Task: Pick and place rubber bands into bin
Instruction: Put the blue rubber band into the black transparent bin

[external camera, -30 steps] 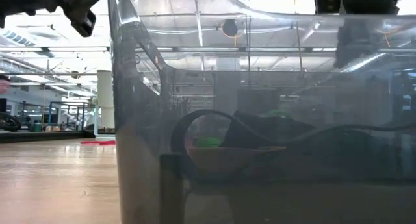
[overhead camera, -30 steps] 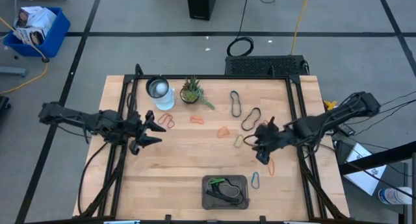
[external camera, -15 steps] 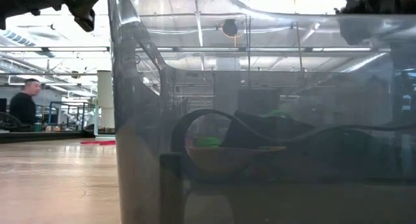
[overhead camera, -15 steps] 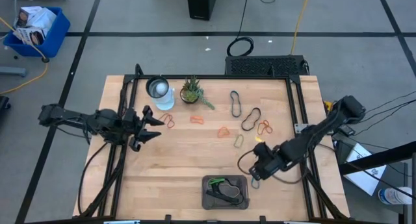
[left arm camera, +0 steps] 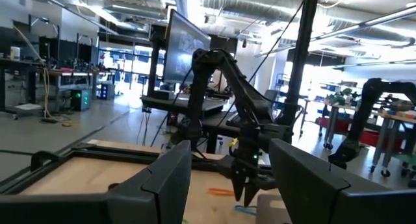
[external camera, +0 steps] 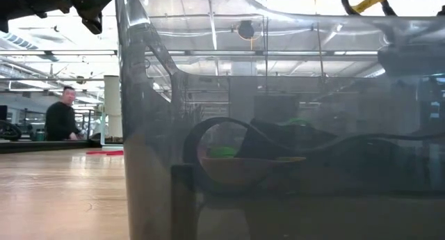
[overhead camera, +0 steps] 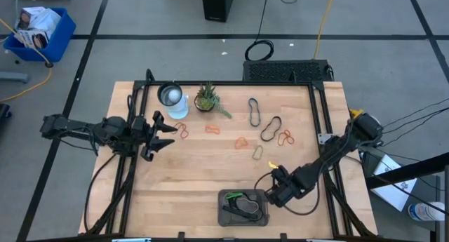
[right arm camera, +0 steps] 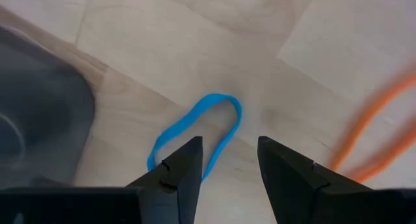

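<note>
The dark grey bin (overhead camera: 261, 197) sits near the table's near edge with a black and a green rubber band (overhead camera: 242, 202) in it. My right gripper (overhead camera: 275, 192) is open just right of the bin, its fingers pointing down over a blue rubber band (right arm camera: 195, 130) that lies flat on the wood, and its own view (right arm camera: 231, 149) shows the bin's corner (right arm camera: 39, 113) beside the band. Black bands (overhead camera: 255, 112), orange bands (overhead camera: 285, 137) and a green band (overhead camera: 257, 152) lie farther back. My left gripper (overhead camera: 167, 135) is open and empty at the table's left, also shown in its wrist view (left arm camera: 231, 185).
A glass jar (overhead camera: 171, 97) and a small potted plant (overhead camera: 207, 98) stand at the far left. An orange band (right arm camera: 383, 130) lies close to the blue one. Black frame rails (overhead camera: 133, 172) run along both sides. A person (external camera: 61, 122) walks in the room behind.
My right gripper has gone toward the table's near edge, from beside the orange bands to the bin's right side, and now stands over the blue band. My left gripper has shifted a little toward the far edge.
</note>
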`<state>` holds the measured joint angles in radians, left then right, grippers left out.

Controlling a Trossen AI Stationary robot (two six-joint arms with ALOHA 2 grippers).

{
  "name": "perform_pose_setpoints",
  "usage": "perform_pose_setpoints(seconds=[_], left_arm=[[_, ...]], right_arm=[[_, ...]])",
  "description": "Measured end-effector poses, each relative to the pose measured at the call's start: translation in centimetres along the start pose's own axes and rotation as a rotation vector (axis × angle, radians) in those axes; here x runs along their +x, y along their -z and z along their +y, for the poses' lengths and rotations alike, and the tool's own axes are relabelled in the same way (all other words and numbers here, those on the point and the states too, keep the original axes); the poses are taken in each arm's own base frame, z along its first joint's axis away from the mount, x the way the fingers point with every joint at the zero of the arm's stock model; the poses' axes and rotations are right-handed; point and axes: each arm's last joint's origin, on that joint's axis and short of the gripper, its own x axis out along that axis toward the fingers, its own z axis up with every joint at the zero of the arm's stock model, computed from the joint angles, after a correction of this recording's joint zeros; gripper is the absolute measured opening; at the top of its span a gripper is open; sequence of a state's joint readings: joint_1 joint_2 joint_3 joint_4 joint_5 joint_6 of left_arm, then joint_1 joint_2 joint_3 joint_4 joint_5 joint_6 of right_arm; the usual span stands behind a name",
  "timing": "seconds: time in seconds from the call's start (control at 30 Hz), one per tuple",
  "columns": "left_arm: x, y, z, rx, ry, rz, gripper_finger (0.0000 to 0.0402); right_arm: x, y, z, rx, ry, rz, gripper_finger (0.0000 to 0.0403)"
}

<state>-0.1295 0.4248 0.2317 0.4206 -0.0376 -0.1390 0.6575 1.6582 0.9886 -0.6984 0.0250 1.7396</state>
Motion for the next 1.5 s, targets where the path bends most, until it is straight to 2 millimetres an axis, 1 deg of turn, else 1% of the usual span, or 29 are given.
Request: perform_pose_setpoints(seconds=[0.2, 0.37, 0.6, 0.73, 0.9, 1.0, 1.17, 1.27, 1.5], left_arm=[[0.0, 0.1, 0.0, 0.001, 0.0, 0.008, 0.0214], [0.0, 0.2, 0.0, 0.003, -0.001, 0.015, 0.0214], [0.0, 0.1, 0.0, 0.007, 0.0, 0.014, 0.0214], [0.0, 0.2, 0.0, 0.007, -0.002, 0.023, 0.0214], [0.0, 0.5, 0.1, 0.004, -0.005, 0.051, 0.0214], [0.0, 0.6, 0.1, 0.004, -0.006, 0.058, 0.0214], [0.0, 0.6, 0.1, 0.002, -0.006, 0.058, 0.0214], [0.0, 0.6, 0.1, 0.002, -0.006, 0.059, 0.0214], [0.0, 0.6, 0.1, 0.003, -0.007, 0.064, 0.0214]], right_arm=[[1.1, 0.0, 0.2, 0.005, 0.033, -0.004, 0.0141], [1.8, 0.2, 0.3, -0.001, 0.052, 0.028, 0.0141], [1.1, 0.2, 0.5, -0.097, -0.004, 0.043, 0.0141], [1.0, 0.3, 0.7, -0.101, -0.036, 0.057, 0.0141], [1.0, 0.1, 1.0, -0.13, -0.065, -0.008, 0.0141], [1.2, 0.1, 0.7, -0.15, -0.063, -0.009, 0.0139], [2.1, 0.0, -0.3, -0.1, -0.033, 0.037, 0.0124], [2.5, 0.0, -0.6, -0.092, -0.044, 0.046, 0.0109], [2.9, 0.0, -1.1, -0.101, -0.037, 0.052, 0.0053]])
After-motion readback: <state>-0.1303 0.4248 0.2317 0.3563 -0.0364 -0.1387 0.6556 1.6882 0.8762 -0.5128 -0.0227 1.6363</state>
